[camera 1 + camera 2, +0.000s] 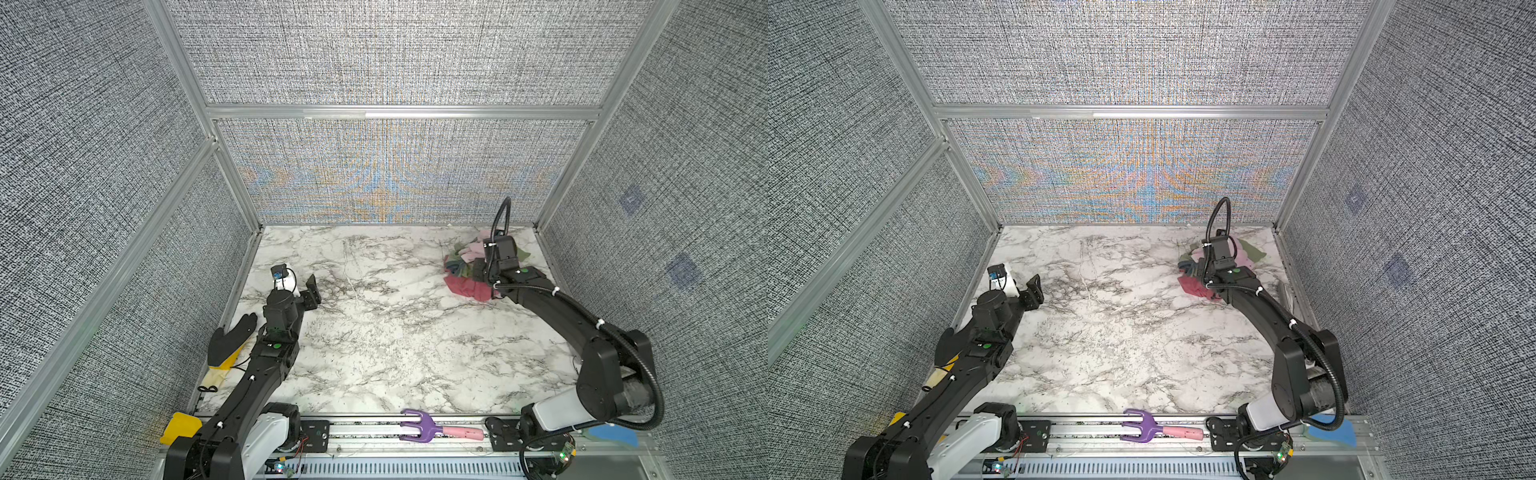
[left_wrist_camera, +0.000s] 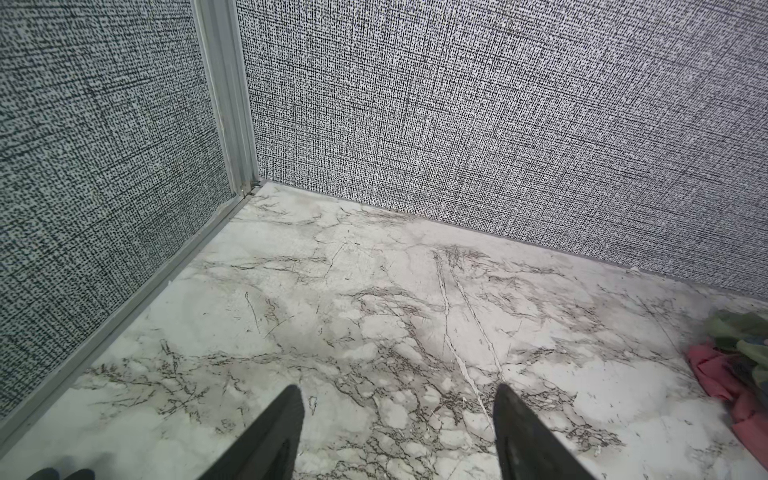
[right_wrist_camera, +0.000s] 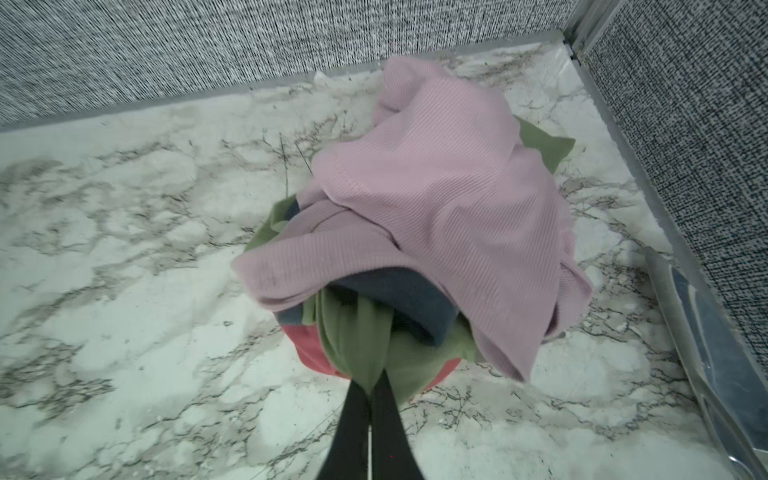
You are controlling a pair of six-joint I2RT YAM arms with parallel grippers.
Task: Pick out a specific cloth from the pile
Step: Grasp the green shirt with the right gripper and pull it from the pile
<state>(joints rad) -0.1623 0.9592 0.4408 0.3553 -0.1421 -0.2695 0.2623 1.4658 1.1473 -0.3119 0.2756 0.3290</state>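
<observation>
The pile (image 1: 471, 253) lies near the back right corner of the marble table in both top views. In the right wrist view a pale pink ribbed cloth (image 3: 436, 187) tops it. Under that sits the olive-green cloth (image 3: 357, 332) with a grey-blue band (image 3: 411, 299), and a rose-red cloth (image 3: 309, 349) lies at the bottom. My right gripper (image 3: 371, 384) is shut on a pinched fold of the olive-green cloth at the pile's near edge. My left gripper (image 2: 399, 388) hovers open and empty over bare marble at the left (image 1: 301, 286), far from the pile.
A black glove with a yellow cuff (image 1: 230, 345) lies beside the left arm near the left wall. A purple hand rake with a pink handle (image 1: 419, 428) rests on the front rail. The right wall and a pair of metal tongs run close to the pile.
</observation>
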